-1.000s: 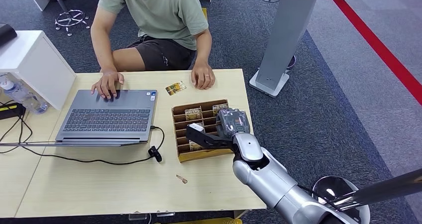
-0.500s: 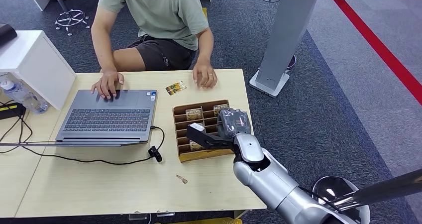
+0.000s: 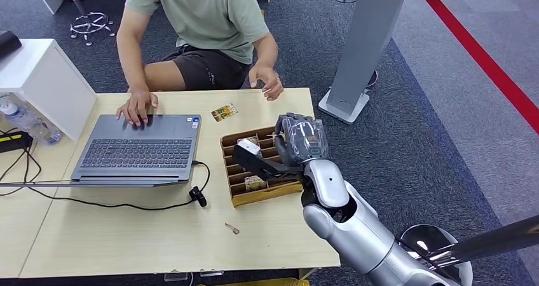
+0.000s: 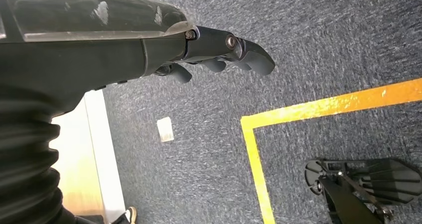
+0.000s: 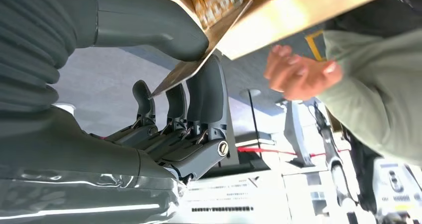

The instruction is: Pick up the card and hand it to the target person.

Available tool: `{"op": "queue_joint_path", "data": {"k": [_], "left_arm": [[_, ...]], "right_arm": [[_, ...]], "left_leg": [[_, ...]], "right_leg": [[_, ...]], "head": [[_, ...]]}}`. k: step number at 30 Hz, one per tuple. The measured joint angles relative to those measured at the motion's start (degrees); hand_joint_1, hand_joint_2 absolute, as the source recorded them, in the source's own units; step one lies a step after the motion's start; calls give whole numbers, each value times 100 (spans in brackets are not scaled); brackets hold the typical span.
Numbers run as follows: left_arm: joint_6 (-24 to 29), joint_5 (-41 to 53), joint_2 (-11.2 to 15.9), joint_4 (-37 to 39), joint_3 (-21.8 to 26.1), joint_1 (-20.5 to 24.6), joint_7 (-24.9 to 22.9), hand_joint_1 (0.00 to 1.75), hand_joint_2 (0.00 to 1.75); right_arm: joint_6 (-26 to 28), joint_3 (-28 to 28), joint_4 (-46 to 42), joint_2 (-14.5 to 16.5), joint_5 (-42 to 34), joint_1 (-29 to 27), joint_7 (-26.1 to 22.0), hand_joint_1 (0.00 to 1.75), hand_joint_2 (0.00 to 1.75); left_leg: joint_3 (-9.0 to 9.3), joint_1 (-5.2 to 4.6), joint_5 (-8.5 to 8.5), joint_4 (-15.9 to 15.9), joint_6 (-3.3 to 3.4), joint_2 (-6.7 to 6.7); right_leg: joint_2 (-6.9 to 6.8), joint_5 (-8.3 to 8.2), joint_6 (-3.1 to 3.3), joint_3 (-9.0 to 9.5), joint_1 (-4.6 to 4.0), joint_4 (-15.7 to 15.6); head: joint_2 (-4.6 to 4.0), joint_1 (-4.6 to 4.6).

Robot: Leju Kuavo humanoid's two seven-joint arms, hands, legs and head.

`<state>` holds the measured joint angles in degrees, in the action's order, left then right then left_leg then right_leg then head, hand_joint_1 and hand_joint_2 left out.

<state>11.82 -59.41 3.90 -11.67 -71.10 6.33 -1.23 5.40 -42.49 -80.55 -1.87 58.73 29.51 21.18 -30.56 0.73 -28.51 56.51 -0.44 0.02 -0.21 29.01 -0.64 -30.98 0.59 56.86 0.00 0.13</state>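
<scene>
The right hand hangs above the far right part of the table, over the cardboard card holder that stands near the table's right edge. From the head view its wrapped back faces up and its wrist camera reaches left over the holder's slots on a dark mount, tipped with white; whether the hand holds a card is hard to say from there. The right wrist view settles it: a card with a plain brown side is pinched between the thick grey thumb and the darker fingers, edge-on to the camera. That view also shows the person's hand raised and open just beyond the card, apart from it.

In the head view the person's hand is lifted off the table near the far right corner, while the person's other hand rests at the far edge of the laptop. A second card lies flat on the table near the far edge, between laptop and holder. More cards stand in the holder's slots.

The left hand appears in the left wrist view, hanging over dark carpet with yellow floor tape; its fingers are loosely curled and hold nothing.
</scene>
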Motion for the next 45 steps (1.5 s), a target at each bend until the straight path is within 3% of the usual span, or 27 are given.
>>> {"op": "queue_joint_path", "data": {"k": [8, 13, 22, 34, 38, 45], "left_arm": [[0, 1, -1, 0, 0, 3, 3, 0, 175], [-15, 89, -1, 0, -5, 8, 69, 0, 175], [11, 174, -1, 0, -20, 64, 58, 0, 175], [87, 164, -1, 0, -24, 68, 46, 0, 175], [73, 164, -1, 0, -28, 69, 46, 0, 175], [-55, 166, -1, 0, -62, 67, 89, 0, 175]], "right_arm": [[215, 42, -488, -38, 22, -79, -360, 120, 175], [1141, 37, -376, 56, 124, 17, -1133, 120, 175], [2286, 10, 943, 437, 78, 724, -1663, 120, 175], [2583, -26, 2634, 953, -199, 1348, -1802, 120, 175], [2580, -46, 2920, 1045, -231, 1418, -1763, 0, 175], [2502, -76, 3270, 1126, -298, 1476, -1693, 0, 175]], "left_leg": [[-2, 0, 0, 0, 0, 0], [-6, 0, 0, 0, 0, -1], [-11, 0, 2, 0, 0, -7], [-14, 0, 2, 0, 0, -8], [-13, 0, 2, 0, 0, -8], [-13, 0, 2, 0, 0, -7]], "right_leg": [[0, 0, 0, 0, 0, 0], [-1, 0, 0, 0, 0, 1], [-8, 0, 0, 1, 0, 2], [-7, 0, 0, -5, 0, 2], [-7, 0, 0, -4, 0, 2], [-7, 0, 0, -5, 0, 2]], "head": [[0, 1], [0, 0], [0, 5], [0, 2], [0, 3], [0, 3]]}}
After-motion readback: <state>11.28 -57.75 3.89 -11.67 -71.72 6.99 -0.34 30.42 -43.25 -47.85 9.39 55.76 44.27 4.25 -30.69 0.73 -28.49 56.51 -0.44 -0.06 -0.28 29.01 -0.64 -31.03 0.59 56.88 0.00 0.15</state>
